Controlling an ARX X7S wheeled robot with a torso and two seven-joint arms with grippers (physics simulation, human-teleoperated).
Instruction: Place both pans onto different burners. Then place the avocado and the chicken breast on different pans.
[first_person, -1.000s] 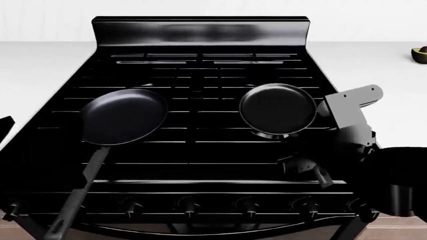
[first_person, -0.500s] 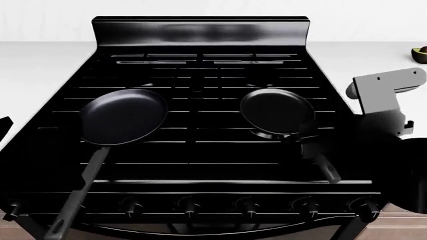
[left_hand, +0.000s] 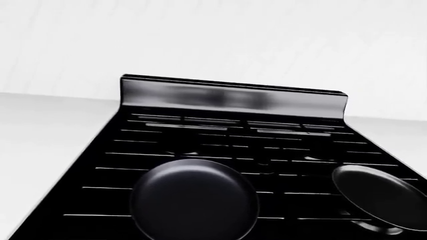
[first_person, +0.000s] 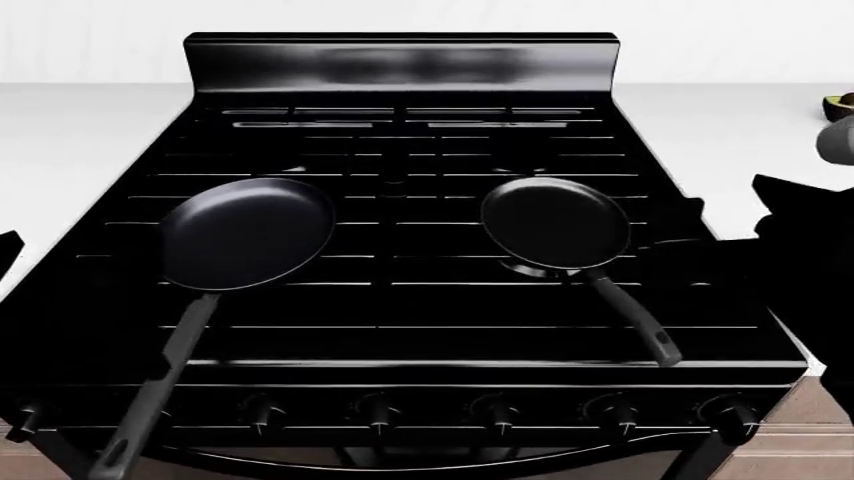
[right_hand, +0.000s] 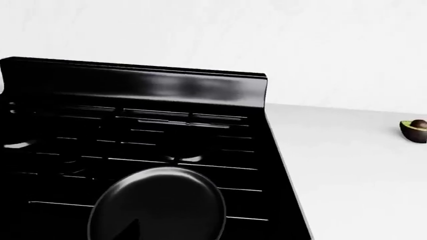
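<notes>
Nearest the head camera ran the knobs (first_person: 378, 411) along the range's (first_person: 400, 60) front edge. The left pan's (first_person: 248, 233) handle reached past that edge toward the lower left; the right pan's (first_person: 555, 224) handle stopped short of the edge, pointing toward the lower right. Both pans sat on the grates over separate front burners, well apart, with bare grate between them and behind them up to the backguard. A sliver of the left arm (first_person: 11, 250) showed at the left border and the dark bulk of the right arm (first_person: 801, 270) at the right border, beside the range's right edge; the right claw's dark fingers reached over that edge, but the left claw was in sight in no view, so its state could not be told. White counter (first_person: 80, 130) lay open on both sides. Far right on it, well clear of the range, sat the avocado (right_hand: 414, 129), cut side up. The chicken breast appeared in no view.
</notes>
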